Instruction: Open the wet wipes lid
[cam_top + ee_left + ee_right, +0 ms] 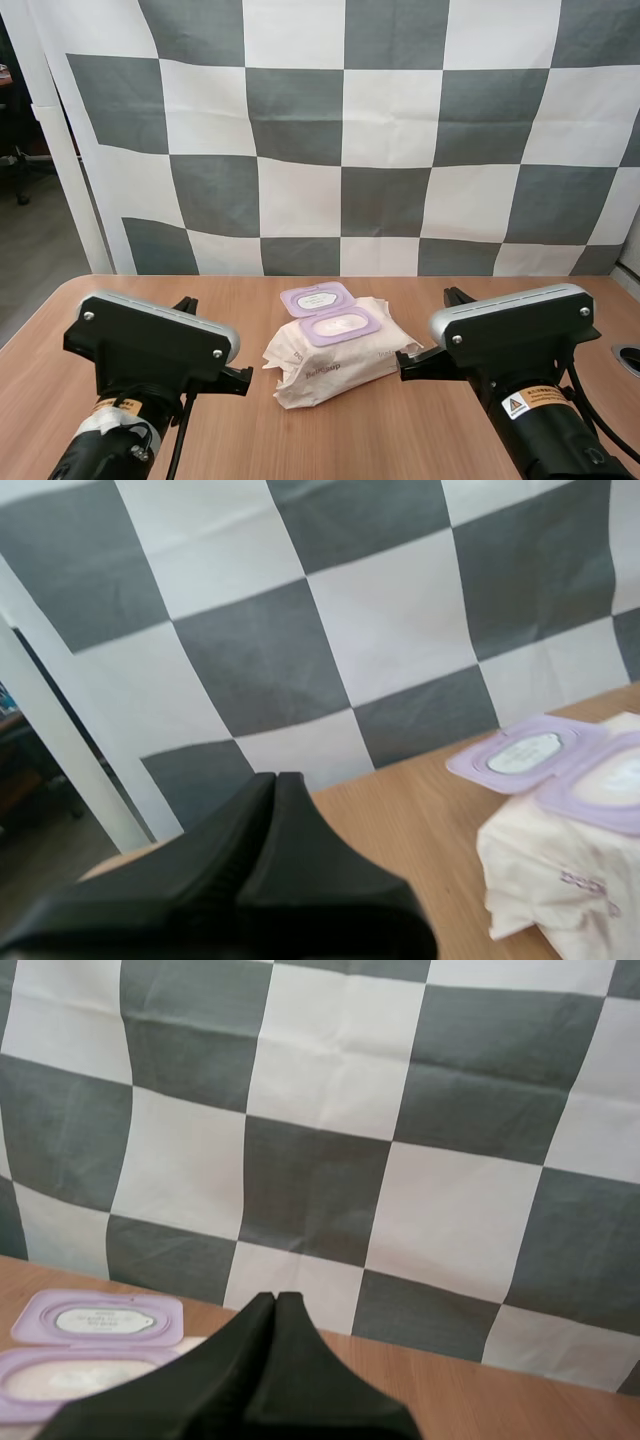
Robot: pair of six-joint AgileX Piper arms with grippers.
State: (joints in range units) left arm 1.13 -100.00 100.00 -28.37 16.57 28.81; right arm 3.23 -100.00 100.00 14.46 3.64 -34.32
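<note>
Wet wipes pack [338, 366] on table [400, 435], lid [318, 298] open.

The pack of wet wipes [340, 368] is showing a creamy white wrapper with faint lilac lettering. Its lid [318, 298] is showing pale lilac with a white patch in the middle, and the opening's frame [341, 326] is wearing the same lilac around a whitish centre. The tabletop [350, 440] is showing light-brown wood grain. The left gripper [275, 780] and right gripper [275, 1298] are both reading plain black. The black right arm [560, 445] is carrying a white label [527, 403] with a yellow triangle.
</note>
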